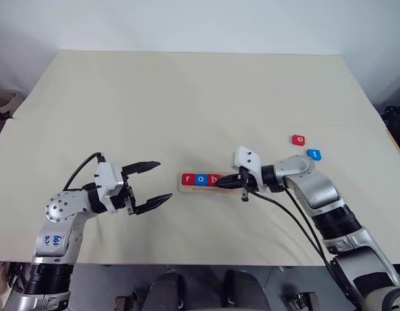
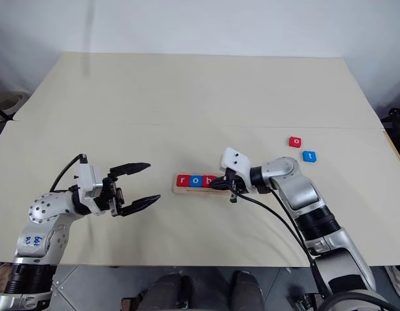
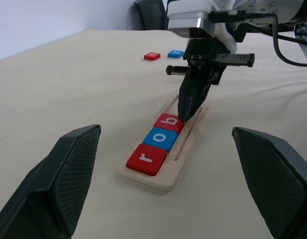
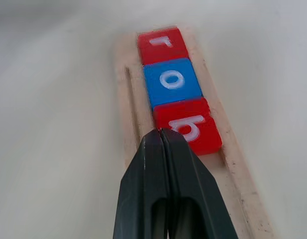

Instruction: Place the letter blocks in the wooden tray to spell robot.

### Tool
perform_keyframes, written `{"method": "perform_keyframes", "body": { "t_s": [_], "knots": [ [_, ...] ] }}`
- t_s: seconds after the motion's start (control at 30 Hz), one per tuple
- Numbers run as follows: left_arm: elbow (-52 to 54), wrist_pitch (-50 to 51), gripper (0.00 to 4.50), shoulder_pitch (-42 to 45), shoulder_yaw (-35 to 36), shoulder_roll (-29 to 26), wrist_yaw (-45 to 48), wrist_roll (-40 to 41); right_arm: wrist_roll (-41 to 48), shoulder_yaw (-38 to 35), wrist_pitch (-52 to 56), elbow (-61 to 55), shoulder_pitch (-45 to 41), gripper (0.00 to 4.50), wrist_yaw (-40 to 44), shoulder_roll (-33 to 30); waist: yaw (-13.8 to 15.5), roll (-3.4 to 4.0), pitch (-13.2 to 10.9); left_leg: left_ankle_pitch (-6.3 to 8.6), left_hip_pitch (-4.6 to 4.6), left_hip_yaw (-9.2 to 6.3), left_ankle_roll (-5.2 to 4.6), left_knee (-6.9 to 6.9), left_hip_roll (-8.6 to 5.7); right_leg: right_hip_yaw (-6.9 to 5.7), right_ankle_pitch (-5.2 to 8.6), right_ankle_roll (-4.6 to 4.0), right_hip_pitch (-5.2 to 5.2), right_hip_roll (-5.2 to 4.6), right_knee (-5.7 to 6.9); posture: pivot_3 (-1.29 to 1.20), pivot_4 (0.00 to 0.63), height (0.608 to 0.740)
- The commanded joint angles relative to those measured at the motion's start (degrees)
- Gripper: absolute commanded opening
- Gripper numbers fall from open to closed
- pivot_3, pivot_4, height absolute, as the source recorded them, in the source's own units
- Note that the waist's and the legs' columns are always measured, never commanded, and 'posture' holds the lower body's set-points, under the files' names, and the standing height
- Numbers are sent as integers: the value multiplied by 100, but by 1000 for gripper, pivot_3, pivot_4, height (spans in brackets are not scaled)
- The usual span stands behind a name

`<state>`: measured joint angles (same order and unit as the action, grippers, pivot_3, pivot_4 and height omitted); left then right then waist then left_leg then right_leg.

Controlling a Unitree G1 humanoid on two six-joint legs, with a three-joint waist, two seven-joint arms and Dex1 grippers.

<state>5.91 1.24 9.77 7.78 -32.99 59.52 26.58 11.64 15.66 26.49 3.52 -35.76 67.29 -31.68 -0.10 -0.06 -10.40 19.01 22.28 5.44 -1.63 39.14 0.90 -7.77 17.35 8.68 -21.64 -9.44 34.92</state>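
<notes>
The right gripper [image 1: 231,183], fingers together, touched the red b block [image 4: 190,127] in the wooden tray [image 3: 165,181]; a sideways nudge could have shifted r-o-b. Left gripper [image 1: 154,183] fingers stood apart; the red o block [image 1: 298,139] and blue t block [image 1: 314,154] lay on the table [image 1: 187,97].

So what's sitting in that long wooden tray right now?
Three letter blocks lie in the wooden tray: red r, blue o, red b. The right gripper, jaws shut, covers part of the b and the tray behind it.
</notes>
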Motion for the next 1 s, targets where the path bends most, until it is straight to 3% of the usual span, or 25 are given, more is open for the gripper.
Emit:
{"method": "perform_keyframes", "body": {
  "t_s": [0.03, 0.2, 0.27, 0.47, 0.67, 0.8, 1.0],
  "knots": [
    [96, -4, 4500, -18, 24, -57, 41, 56, 414, -563, -40, -627, 328, 29, 142, -369, 14, 0, 0, 0, 1, -1, 0, -1, -1, 0, 0, 0, 0, -1, -2, 0, 150, 740],
    [-188, 22, 4500, 220, -90, -6, 185, 65, 904, -1870, -106, -998, 1401, 29, -279, -739, 47, -1, 0, 1, 1, 0, -2, -1, -4, -1, 0, 0, 4, -2, -4, 0, 150, 740],
    [-309, 71, 4500, 341, -168, 29, 253, 85, 1127, -2537, -76, -1230, 1914, 396, -656, -704, 61, -1, 0, 1, 0, 3, -2, -1, -4, -1, 0, 0, 4, -2, -5, 0, 150, 740],
    [-824, 268, 4500, 823, -405, 164, 346, 4, 943, -4192, -972, -1939, 4067, 2293, -1603, -395, 146, -1, 0, 1, -3, 9, -2, -5, -4, 3, 0, 0, 4, 0, -6, 0, 150, 740],
    [-1185, 328, 4500, 1154, -536, 257, 480, -11, 1001, -5225, -1938, -1833, 5428, 4355, -2178, 308, 146, 0, 0, 1, -10, 12, -2, -4, -5, 11, 0, 1, 6, 1, -2, 0, 150, 740],
    [-1315, 321, 4500, 1257, -561, 263, 612, -6, 1196, -5438, -2119, -1715, 5859, 4466, -2430, 612, 111, 1, 1, 1, -16, 17, -2, -8, -3, 17, 0, 1, 6, 2, -1, 0, 150, 740],
    [-1361, 241, 4500, 1328, -540, 288, 633, -49, 1183, -5161, -2387, -1559, 5569, 4466, -2735, 722, 17, 9, 5, 1, -19, 15, -2, -8, 0, 21, 0, -1, 6, 3, 3, 0, 150, 740]
  ]
}}
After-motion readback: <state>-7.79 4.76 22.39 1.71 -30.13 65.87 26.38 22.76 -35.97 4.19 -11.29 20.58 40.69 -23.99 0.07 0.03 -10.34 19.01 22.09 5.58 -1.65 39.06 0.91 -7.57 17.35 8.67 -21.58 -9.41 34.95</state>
